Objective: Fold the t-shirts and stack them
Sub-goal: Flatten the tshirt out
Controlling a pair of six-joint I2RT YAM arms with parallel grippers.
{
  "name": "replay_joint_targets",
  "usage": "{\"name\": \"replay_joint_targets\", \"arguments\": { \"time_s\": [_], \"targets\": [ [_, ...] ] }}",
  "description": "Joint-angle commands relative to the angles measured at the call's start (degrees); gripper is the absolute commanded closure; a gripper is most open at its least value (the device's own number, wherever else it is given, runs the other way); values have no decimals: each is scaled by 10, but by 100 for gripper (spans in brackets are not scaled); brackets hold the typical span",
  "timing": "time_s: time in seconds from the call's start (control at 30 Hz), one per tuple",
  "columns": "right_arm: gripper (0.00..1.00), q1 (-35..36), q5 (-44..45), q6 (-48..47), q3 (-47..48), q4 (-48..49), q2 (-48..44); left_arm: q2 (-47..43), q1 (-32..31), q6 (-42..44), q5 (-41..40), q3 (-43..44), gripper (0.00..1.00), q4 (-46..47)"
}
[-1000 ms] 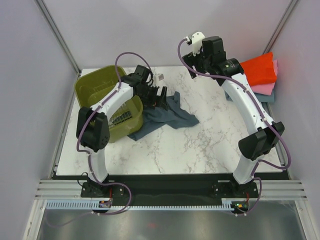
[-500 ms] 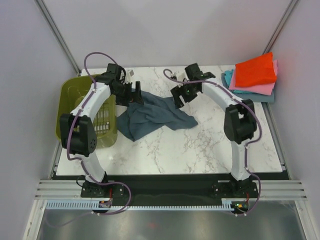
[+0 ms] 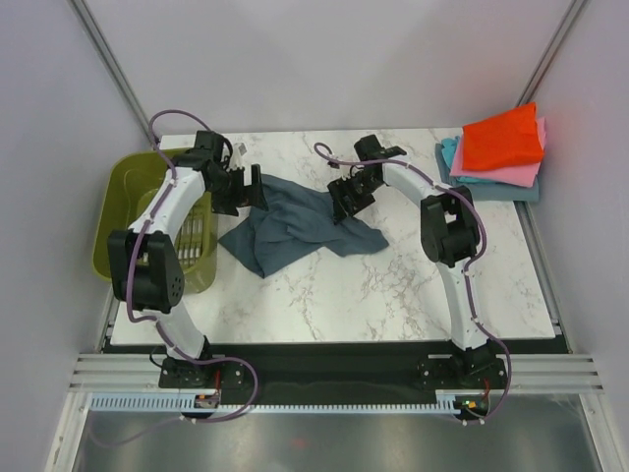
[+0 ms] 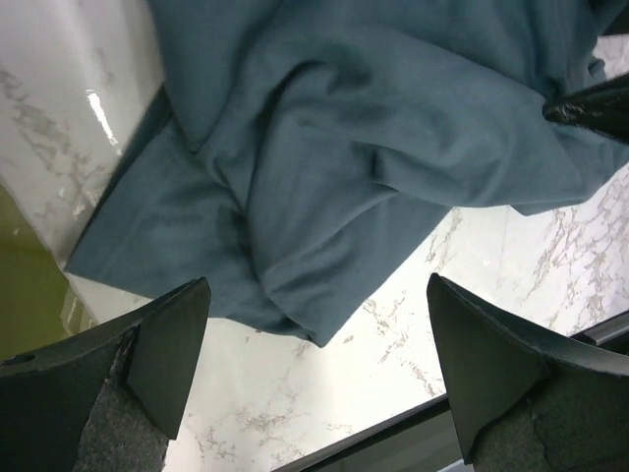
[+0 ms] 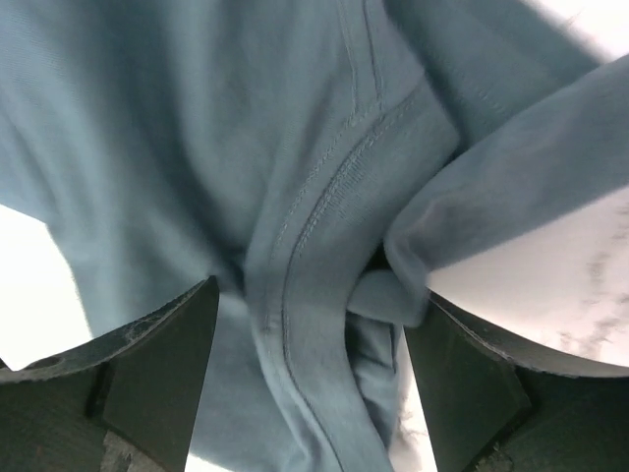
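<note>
The slate blue-grey t-shirt (image 3: 295,221) lies crumpled on the marble table, left of centre. My left gripper (image 3: 251,189) is at its left edge, open; in the left wrist view (image 4: 314,379) bare table lies between its fingers and the shirt (image 4: 344,167) lies just beyond the tips. My right gripper (image 3: 346,202) is down on the shirt's right side, open, with a seamed fold of the shirt (image 5: 314,295) between its fingers. The red-orange (image 3: 503,138), pink (image 3: 513,173) and teal (image 3: 447,152) folded t-shirts are stacked at the back right.
The olive-green basket (image 3: 123,211) stands at the table's left edge, beside my left arm. Grey walls close in both sides. The table's front edge (image 4: 413,423) shows in the left wrist view.
My right arm swung from high near the stack down onto the shirt. My left gripper moved left, and the basket slid left toward the table's edge.
</note>
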Motion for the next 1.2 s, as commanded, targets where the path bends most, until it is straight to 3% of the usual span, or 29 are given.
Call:
{"name": "replay_joint_targets", "arguments": {
  "time_s": [0.0,0.17,0.3,0.43,0.7,1.17],
  "targets": [
    [17,2,-5,10,-10,-12,7,-1,32,22,-29,24,1,-6],
    [18,2,28,18,-24,-10,9,18,38,47,-61,94,1,-11],
    [30,1,92,24,-26,-5,23,43,41,64,-71,119,0,-13],
    [100,-8,207,26,-25,11,32,78,45,69,-69,138,1,-12],
    [100,-51,368,2,-48,26,-14,52,46,76,-100,163,1,-19],
    [100,-63,345,5,-58,8,-34,-64,45,83,-114,157,1,-41]
  ]
}}
